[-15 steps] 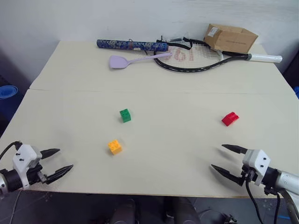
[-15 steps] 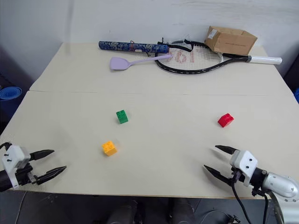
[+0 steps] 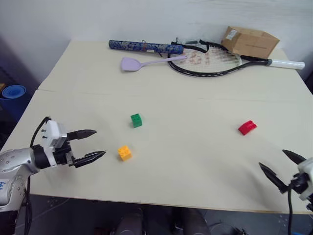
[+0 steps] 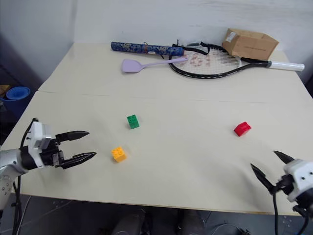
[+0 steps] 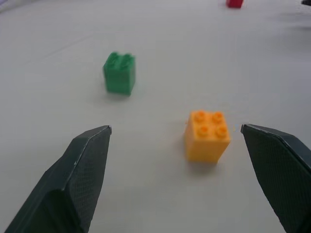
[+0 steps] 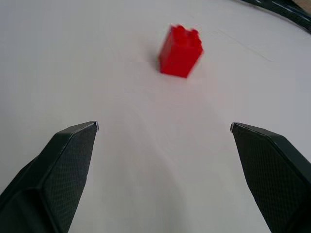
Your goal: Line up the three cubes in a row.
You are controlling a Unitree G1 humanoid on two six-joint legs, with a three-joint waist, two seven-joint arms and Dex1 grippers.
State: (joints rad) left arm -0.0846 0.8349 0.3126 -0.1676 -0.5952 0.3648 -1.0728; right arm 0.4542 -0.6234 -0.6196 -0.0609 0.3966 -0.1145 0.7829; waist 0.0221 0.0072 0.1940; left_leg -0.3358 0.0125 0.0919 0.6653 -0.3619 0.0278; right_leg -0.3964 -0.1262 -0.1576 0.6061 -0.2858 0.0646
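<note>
Three studded cubes lie apart on the cream table (image 3: 195, 98): a green one (image 3: 136, 120) left of centre, a yellow-orange one (image 3: 124, 152) just nearer than it, and a red one (image 3: 247, 127) far to the right. My left gripper (image 3: 100, 142) hovers open a short way left of the yellow-orange cube (image 5: 207, 135), pointing at it; the green cube (image 5: 119, 73) sits beyond. At the front right edge my right gripper (image 3: 272, 158) is open and empty, well short of the red cube (image 6: 181, 51).
Along the far edge lie a dark patterned tube (image 3: 145, 47), a lilac spatula (image 3: 142, 62), a racket (image 3: 210, 61) and a cardboard box (image 3: 249, 41). A blue round object (image 3: 13, 92) sits off the table's left side.
The camera has shifted. My left gripper has come forward and rightward, close to the yellow-orange cube. My right gripper has drawn away to the right, toward the front corner. The cubes lie as before.
</note>
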